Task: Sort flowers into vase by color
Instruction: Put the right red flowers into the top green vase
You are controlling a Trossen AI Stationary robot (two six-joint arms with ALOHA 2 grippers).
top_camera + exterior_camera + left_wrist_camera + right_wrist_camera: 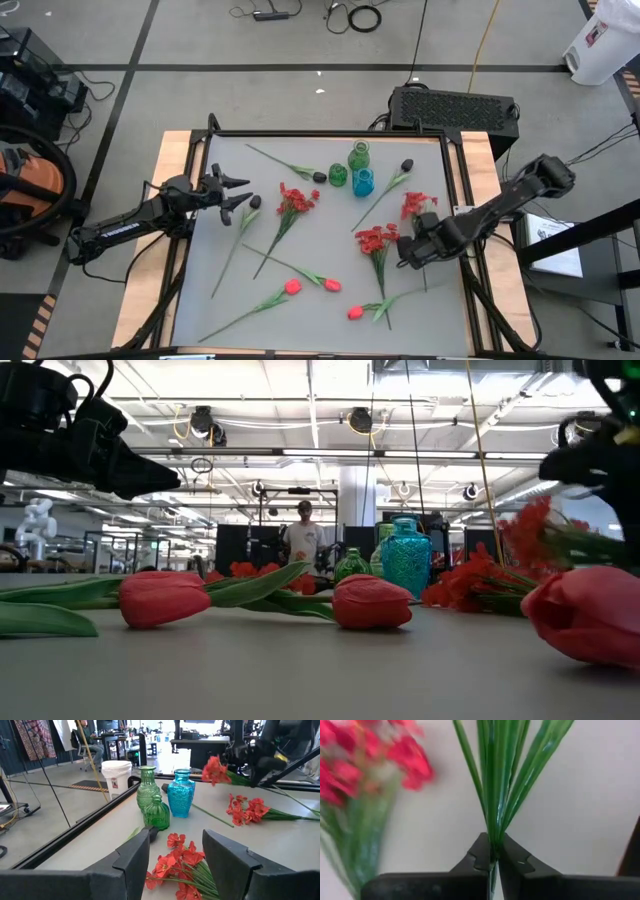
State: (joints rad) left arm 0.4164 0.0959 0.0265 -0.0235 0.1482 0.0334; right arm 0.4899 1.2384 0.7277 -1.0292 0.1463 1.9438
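Red, pink and near-black artificial flowers lie scattered over the grey surface (210, 300), none yet in a vase. At far left the left pincer (240, 196) hovers over the surface's left part, fingers apart and empty, with a dark-budded stem (238, 232) just beside its tips and a red cluster (296, 199) a little further in; its wrist view looks over that cluster (175, 860) toward the vases. Low on the surface, tulip stems (291, 286) lie flat, three buds showing. At back centre stand the two green vases (358, 156) and the blue vase (363, 182), close together, with dark-budded stems either side of them. To the right, a second red cluster (377, 240) lies on the surface, and the right pincer (408, 250) is clamped on the green stem of a third red cluster (417, 204), which looks lifted clear in the left wrist view (216, 770); the right wrist view shows the fingers closed on a bunch of thin stems (492, 810) low down. Handling judgement: the flowers look very light, with thin, springy stems that probably bend and swing when carried; blossoms soft and bulky. The best hold seems to be mid to lower stem, firm enough to stop it twisting, leaving the tip free for the narrow vase neck.
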